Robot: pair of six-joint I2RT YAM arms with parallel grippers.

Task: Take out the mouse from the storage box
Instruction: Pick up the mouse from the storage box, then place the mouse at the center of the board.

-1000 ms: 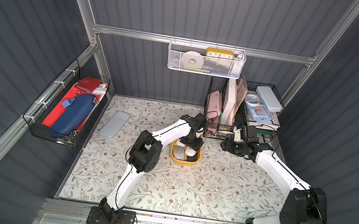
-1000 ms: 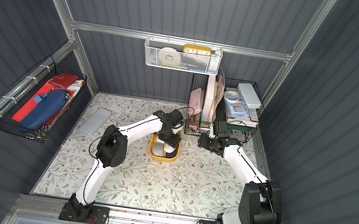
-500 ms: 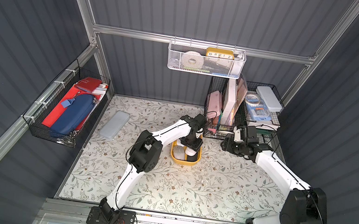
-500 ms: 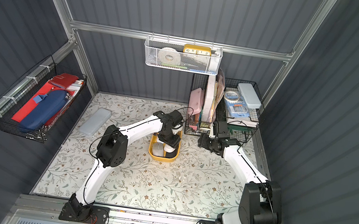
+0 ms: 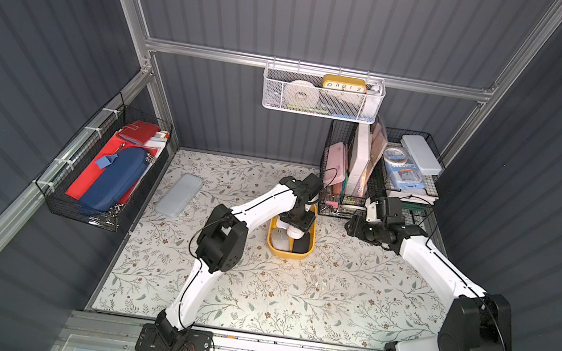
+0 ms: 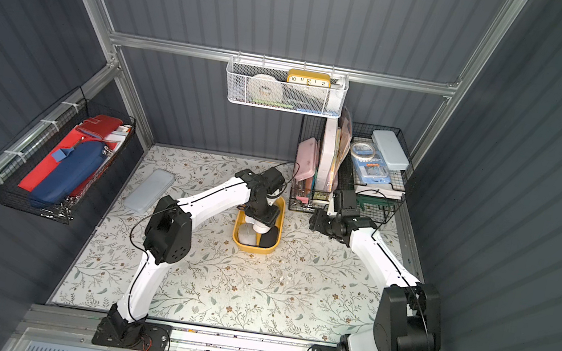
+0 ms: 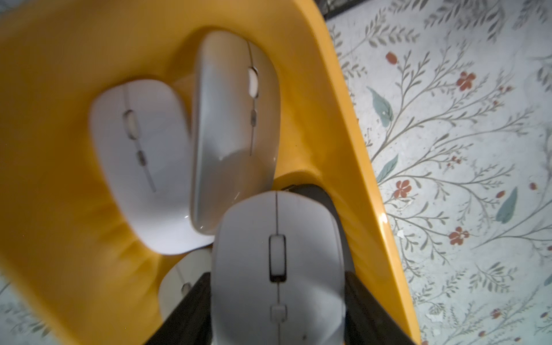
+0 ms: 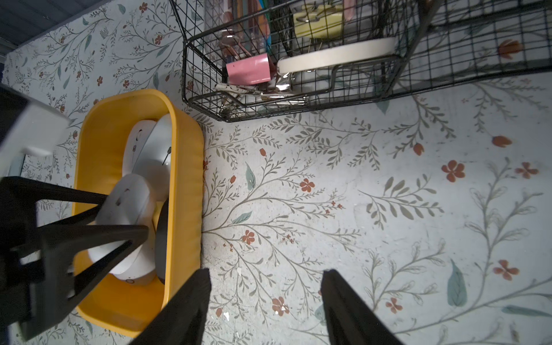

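Elbow raised, the left arm reaches toward 12 o'clock and bends its wrist straight down into the mustard-yellow storage box [image 5: 288, 254]. There the left end effector [image 7: 276, 277] pinches a grey mouse [image 7: 298, 227] by its sides, above the other mice [image 7: 140, 155] inside the walls. At the box's 3 o'clock the right arm stretches low, the right end effector [image 8: 265, 276] spread over the floral tabletop [image 5: 290, 300].

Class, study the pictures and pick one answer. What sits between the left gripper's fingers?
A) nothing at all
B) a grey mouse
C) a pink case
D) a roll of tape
B: in the left wrist view the left gripper has its black fingers pressed on both sides of a grey mouse, inside the yellow tub.
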